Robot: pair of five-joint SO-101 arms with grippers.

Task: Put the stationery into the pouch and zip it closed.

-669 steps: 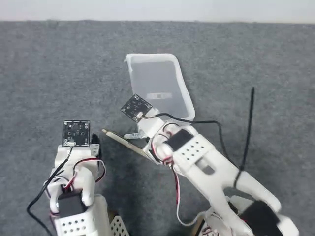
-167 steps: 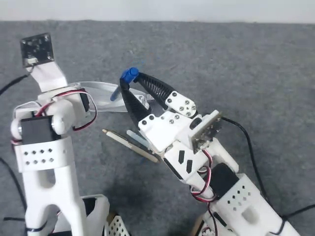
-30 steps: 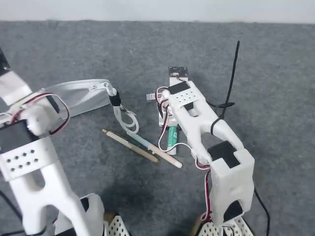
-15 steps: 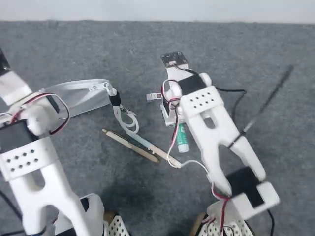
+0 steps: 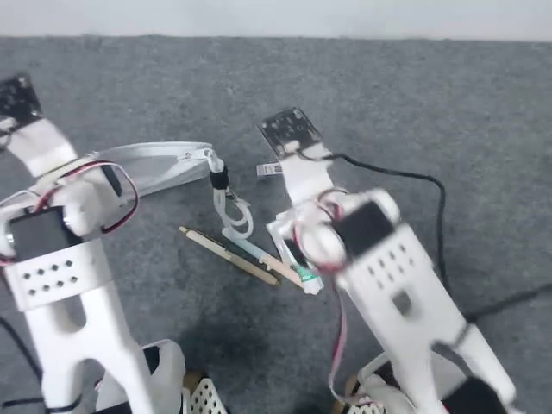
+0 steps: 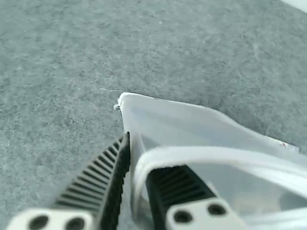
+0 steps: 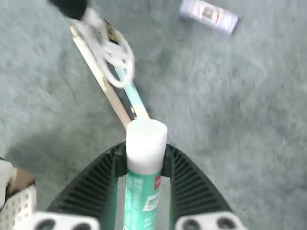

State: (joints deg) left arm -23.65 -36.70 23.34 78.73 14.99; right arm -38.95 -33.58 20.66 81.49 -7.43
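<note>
Grey, carpet-like fabric covers the bench (image 5: 448, 103). In the high view the left arm (image 5: 60, 250) stands at 9 o'clock and the right arm (image 5: 388, 285) at 5 o'clock. The stationery lies between them near the middle.

The clear pouch (image 5: 155, 166) is in the left arm's grip and stretches from it toward 3 o'clock. The left tool (image 6: 136, 163) is clamped on the pouch's rim, with its ribbed fingers close together on either side of the plastic wall. At the pouch's free end sits a black bead (image 5: 218, 178). A white cord loop (image 5: 235, 211) trails from it toward 6 o'clock and ends at the pencil and pen.

The pencil (image 5: 226, 253) lies flat on the bench, slanting from 10 o'clock to 4 o'clock. The pen (image 5: 250, 250), pale blue along part of its barrel, lies just beside it on the same slant.

The right tool (image 7: 145, 151) is clamped on the glue stick (image 7: 145, 139), a green tube with a white cap. The cap points at the near ends of the pencil and pen and sits close to them. I cannot tell whether it touches them.

A white piece (image 5: 270, 170) lies alone on the bench at 12 o'clock from the pen, apart from everything else.
</note>
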